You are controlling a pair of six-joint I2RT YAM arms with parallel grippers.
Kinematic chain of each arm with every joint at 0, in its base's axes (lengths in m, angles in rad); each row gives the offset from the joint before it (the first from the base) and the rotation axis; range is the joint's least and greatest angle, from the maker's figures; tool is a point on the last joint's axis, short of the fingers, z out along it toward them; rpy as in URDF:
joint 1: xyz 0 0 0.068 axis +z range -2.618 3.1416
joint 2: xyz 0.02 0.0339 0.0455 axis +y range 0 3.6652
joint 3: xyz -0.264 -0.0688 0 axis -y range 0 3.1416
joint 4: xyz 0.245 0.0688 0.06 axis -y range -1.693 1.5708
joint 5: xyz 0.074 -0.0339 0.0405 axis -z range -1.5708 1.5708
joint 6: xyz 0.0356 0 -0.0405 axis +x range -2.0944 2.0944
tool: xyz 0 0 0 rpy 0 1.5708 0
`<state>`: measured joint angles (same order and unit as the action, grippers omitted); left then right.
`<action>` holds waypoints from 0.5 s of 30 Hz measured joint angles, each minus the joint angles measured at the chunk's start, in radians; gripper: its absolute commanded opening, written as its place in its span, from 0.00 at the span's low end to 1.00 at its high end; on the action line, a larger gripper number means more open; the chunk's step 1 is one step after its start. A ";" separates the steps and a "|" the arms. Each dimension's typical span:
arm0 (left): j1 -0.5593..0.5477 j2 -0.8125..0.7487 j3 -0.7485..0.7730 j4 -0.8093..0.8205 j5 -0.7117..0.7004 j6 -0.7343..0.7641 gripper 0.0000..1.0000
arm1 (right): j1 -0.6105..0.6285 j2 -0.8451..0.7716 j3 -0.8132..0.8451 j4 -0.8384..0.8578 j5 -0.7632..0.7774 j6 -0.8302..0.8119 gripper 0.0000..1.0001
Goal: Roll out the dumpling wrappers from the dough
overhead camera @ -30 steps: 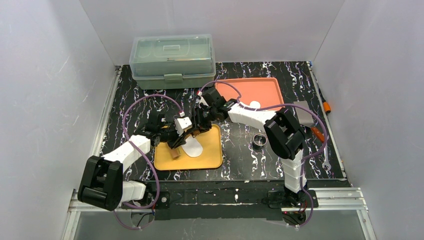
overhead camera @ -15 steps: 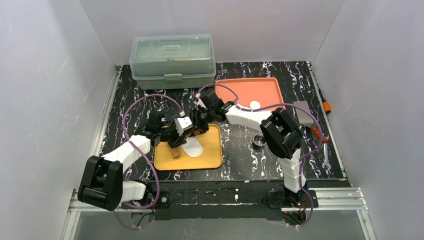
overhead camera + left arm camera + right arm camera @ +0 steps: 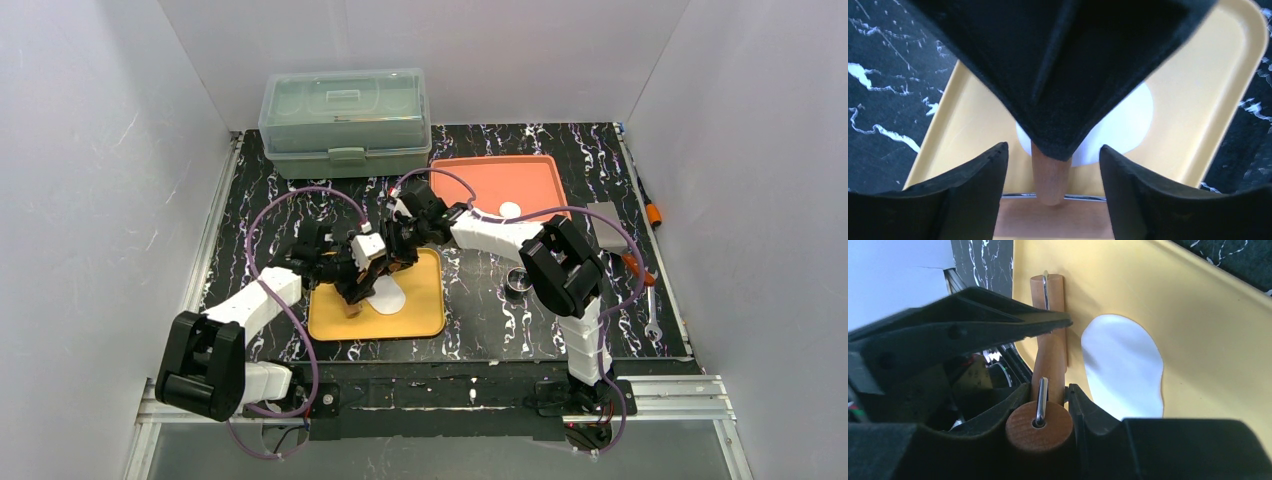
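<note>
My left pincer point(image 3: 1052, 150) is opening and my right pincer point(image 3: 1048, 390) clamps an end of the wooden rolling pin point(image 3: 1050, 347). The dough point(image 3: 1125, 365) lies flat, an oval sheet on the yellow tray point(image 3: 1208, 330), just beside the pin.

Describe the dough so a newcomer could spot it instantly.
Start at the yellow tray, the nearer of two trays. The dough is the flat white oval on it, beside the rolling pin; the white disc on the orange tray is smaller and round.
</note>
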<state>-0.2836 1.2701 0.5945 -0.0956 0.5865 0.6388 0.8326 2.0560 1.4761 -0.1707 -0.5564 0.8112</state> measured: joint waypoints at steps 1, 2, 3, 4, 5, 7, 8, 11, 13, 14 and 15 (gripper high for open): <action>0.000 0.000 0.018 -0.038 -0.006 0.003 0.72 | 0.000 0.000 0.001 -0.004 0.000 -0.004 0.01; 0.001 0.000 0.045 -0.083 -0.011 0.005 0.76 | 0.000 0.000 0.002 -0.008 0.000 -0.008 0.01; 0.005 0.000 0.080 -0.132 -0.014 0.008 0.77 | 0.000 0.000 0.006 -0.015 0.001 -0.013 0.01; 0.011 -0.001 0.120 -0.180 -0.014 0.011 0.82 | 0.000 0.000 0.010 -0.020 0.002 -0.022 0.01; 0.018 -0.002 0.155 -0.220 -0.014 0.012 0.83 | 0.000 0.000 0.016 -0.029 0.004 -0.029 0.01; 0.035 -0.006 0.255 -0.323 -0.010 0.009 0.84 | 0.000 -0.001 0.022 -0.040 0.007 -0.037 0.01; 0.060 -0.010 0.291 -0.357 -0.011 0.006 0.83 | 0.000 -0.002 0.022 -0.042 0.007 -0.040 0.01; 0.117 -0.029 0.401 -0.475 -0.018 -0.019 0.83 | 0.000 -0.004 0.022 -0.034 -0.010 -0.027 0.01; 0.160 -0.040 0.449 -0.542 -0.027 -0.047 0.83 | 0.000 -0.006 0.023 -0.014 -0.025 -0.005 0.01; 0.179 -0.042 0.463 -0.565 -0.029 -0.060 0.83 | 0.000 -0.007 0.029 -0.013 -0.030 0.003 0.01; 0.209 -0.041 0.480 -0.596 -0.030 -0.079 0.83 | 0.000 -0.007 0.042 -0.016 -0.031 0.003 0.01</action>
<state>-0.0750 1.2289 1.0748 -0.6914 0.5568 0.5594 0.8326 2.0487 1.5181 -0.1867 -0.5873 0.8139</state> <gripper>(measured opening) 0.833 0.400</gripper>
